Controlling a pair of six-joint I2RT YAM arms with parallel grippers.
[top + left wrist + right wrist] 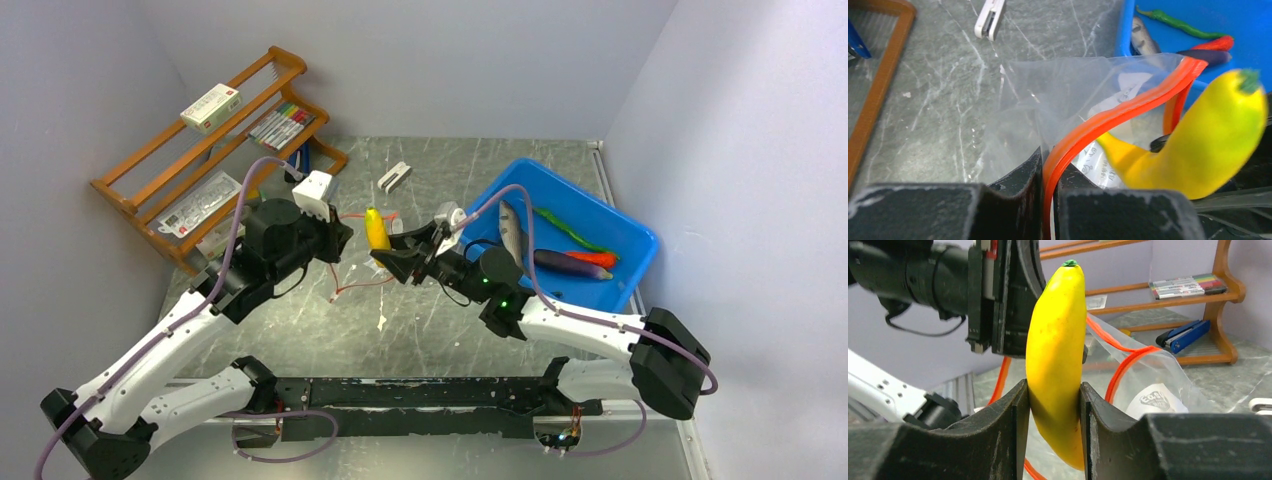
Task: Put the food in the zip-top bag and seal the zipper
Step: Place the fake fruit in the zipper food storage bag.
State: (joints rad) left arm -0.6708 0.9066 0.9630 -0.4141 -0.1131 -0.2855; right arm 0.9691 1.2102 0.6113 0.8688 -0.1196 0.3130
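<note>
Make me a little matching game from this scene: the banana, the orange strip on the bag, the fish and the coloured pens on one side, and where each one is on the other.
Things:
1. yellow banana
2. red-orange zipper strip
3. grey fish
4. coloured markers

Places:
A. on the wooden rack
B. pinched in the left gripper
C. lying in the blue bin
D. clamped in the right gripper

Pairs: 1-D, 2-B, 3-C, 4-A.
</note>
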